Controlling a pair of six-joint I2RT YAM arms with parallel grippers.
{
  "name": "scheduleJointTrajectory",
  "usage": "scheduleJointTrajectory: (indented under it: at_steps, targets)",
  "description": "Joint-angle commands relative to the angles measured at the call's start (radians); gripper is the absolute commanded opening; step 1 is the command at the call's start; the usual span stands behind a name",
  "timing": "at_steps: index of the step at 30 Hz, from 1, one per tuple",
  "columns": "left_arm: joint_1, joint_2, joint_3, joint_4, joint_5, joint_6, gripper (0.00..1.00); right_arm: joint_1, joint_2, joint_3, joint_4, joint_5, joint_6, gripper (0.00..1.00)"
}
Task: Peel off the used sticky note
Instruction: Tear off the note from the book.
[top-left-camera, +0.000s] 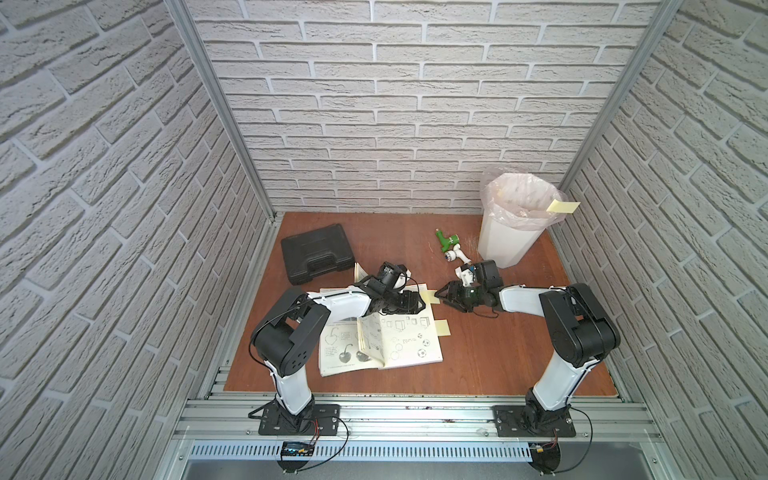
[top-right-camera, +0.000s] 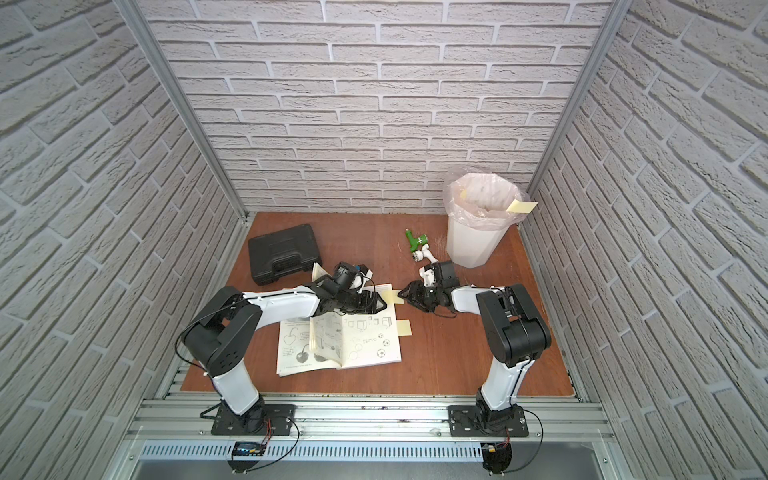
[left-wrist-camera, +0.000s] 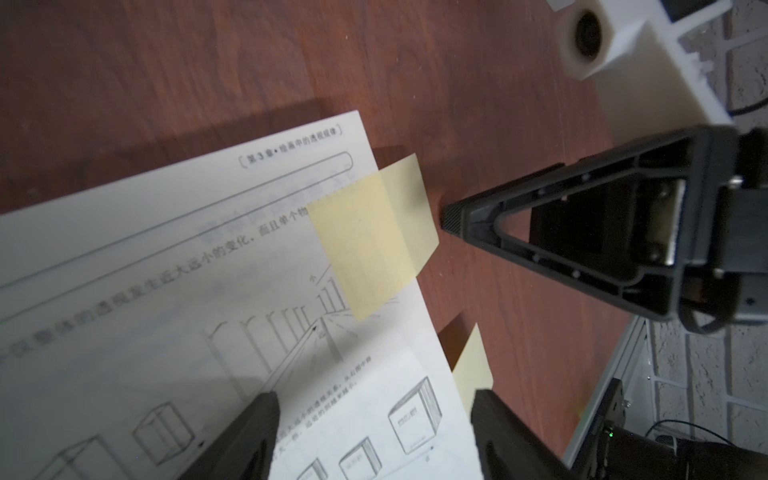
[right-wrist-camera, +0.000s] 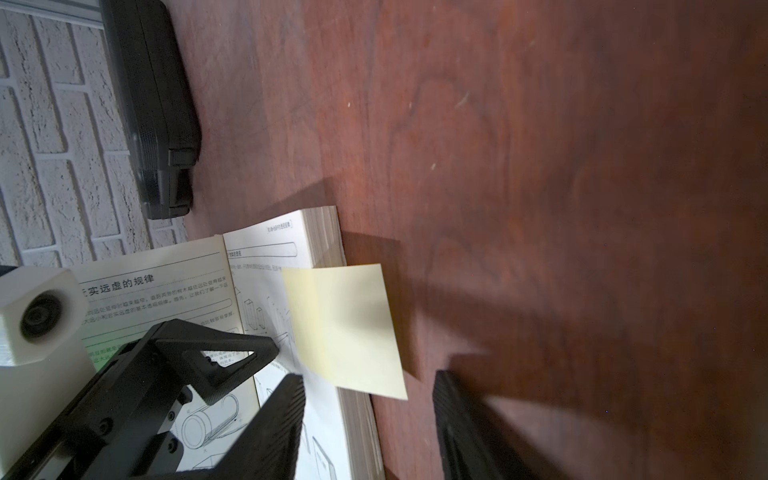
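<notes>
Closest to the lens are the right gripper's (right-wrist-camera: 368, 376) two dark fingers (right-wrist-camera: 282, 419) — jaws about half spread, nothing between them, and no contact that I can make out. Just ahead of that gap sits the sticky note (right-wrist-camera: 345, 328). It's pale yellow, stuck by one strip at the far outer corner of the open book's (right-wrist-camera: 166, 291) right-hand page, and its free half hangs out over the table (right-wrist-camera: 540, 166).

So my read is it's lining up the pinch. To do it well, I'd get one finger on each face of the overhanging flap only, well clear of the page edge, so the paper underneath doesn't get grabbed too. Then peel low and slow, back toward the glued strip, rather than yanking straight up.

Left gripper (left-wrist-camera: 374, 397) is over the same page, also part open and empty. Can't tell if it's actually pressing the paper — I'd want it holding the page flat before any pull.
</notes>
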Motion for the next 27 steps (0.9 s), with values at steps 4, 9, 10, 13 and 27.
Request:
scheduleJointTrajectory:
  at_steps: [4, 9, 10, 13, 27]
  targets:
    - [-0.005, 0.022, -0.009, 0.036, 0.004, -0.005, 0.78, 0.015, 0.051, -0.031, 0.052, -0.016, 0.054, 0.55]
    - [-0.005, 0.024, -0.009, 0.037, 0.003, -0.005, 0.78, 0.017, 0.058, -0.031, 0.082, -0.032, 0.079, 0.53]
    - [-0.005, 0.026, -0.008, 0.038, 0.003, -0.005, 0.78, 0.018, 0.058, -0.034, 0.092, -0.036, 0.088, 0.52]
    - [-0.005, 0.028, -0.007, 0.039, 0.004, -0.006, 0.78, 0.021, 0.059, -0.045, 0.134, -0.053, 0.119, 0.5]
    - [-0.005, 0.033, -0.025, 0.053, 0.001, -0.007, 0.77, 0.029, 0.008, -0.079, 0.244, -0.084, 0.223, 0.28]
